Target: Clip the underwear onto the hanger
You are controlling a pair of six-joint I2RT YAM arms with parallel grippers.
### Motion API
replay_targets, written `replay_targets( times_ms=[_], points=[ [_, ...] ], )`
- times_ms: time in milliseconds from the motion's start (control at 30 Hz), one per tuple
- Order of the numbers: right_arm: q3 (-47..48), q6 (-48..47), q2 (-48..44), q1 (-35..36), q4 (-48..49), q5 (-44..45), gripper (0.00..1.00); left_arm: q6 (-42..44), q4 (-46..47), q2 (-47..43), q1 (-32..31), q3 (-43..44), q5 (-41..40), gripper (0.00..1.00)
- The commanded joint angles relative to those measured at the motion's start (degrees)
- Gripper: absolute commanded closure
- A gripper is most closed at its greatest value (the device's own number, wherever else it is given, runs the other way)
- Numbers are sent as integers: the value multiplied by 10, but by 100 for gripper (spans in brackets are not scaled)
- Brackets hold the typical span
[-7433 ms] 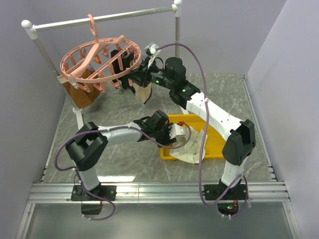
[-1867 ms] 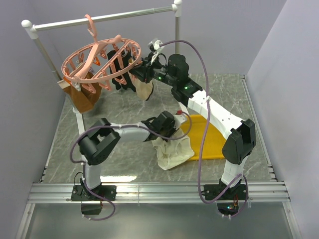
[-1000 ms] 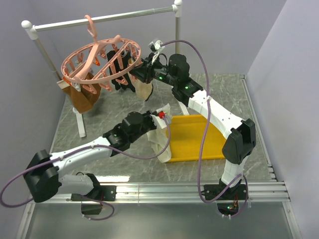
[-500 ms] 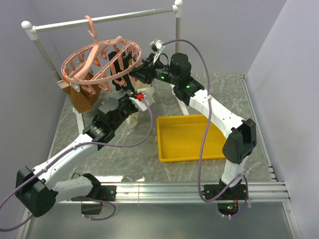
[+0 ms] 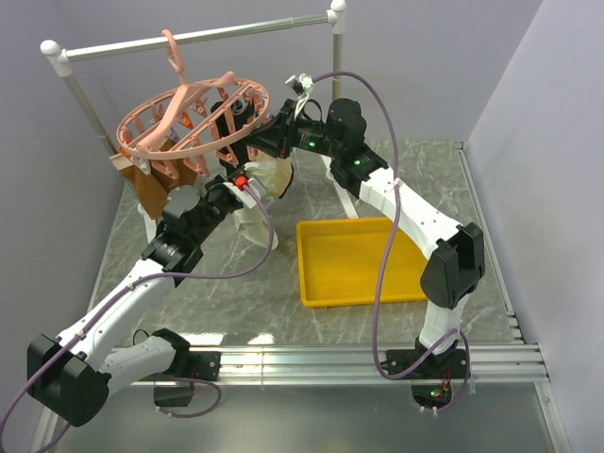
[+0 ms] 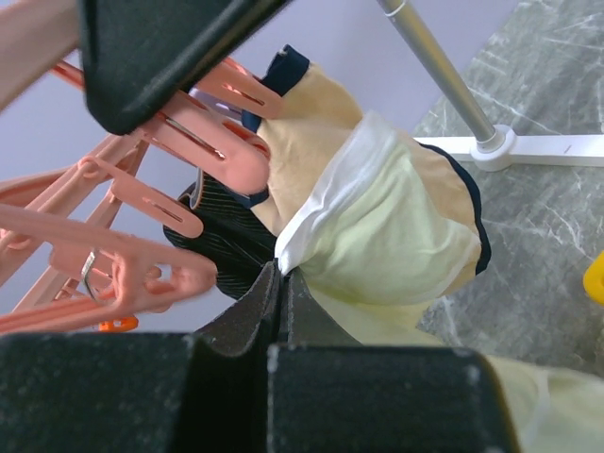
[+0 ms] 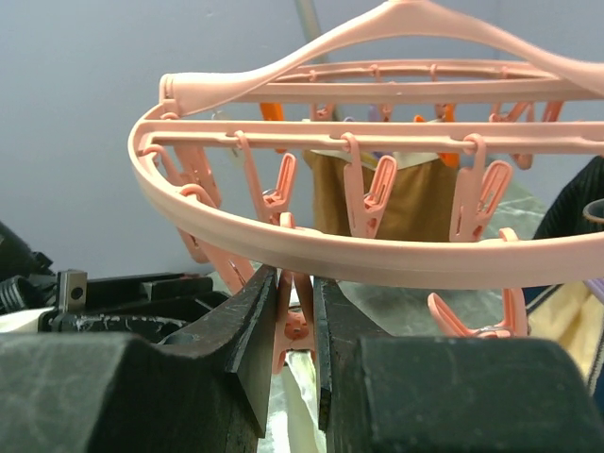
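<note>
Heads up: your left gripper is pinched shut on the underwear just under the hanger, and the right gripper is squeezing one clip on its rim. If the floppy hem misses that clip's mouth, or the hanger swings, it'll probably drop.

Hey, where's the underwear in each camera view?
Top external: underwear at centre-left, hanging just below the hanger.
Left wrist: centre, the pale green fabric right of the pink clips.
Right wrist: probably the pale sliver at bottom centre.
Shared landmark: the hanger, in all three views.
</note>
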Motion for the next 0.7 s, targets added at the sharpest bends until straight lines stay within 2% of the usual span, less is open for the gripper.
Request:
replay_targets(
  times_ms=[0,267,667],
  points=[
    [2,25,3,-5,40,-32,100,-16,55,-22,22,-3,49,100],
    [-9,40,3,-7,68,-60,100,-51,71,-32,64,-7,119,100],
    [-12,38,5,-8,74,-52,100,-62,48,-21,70,18,138,100]
  ],
)
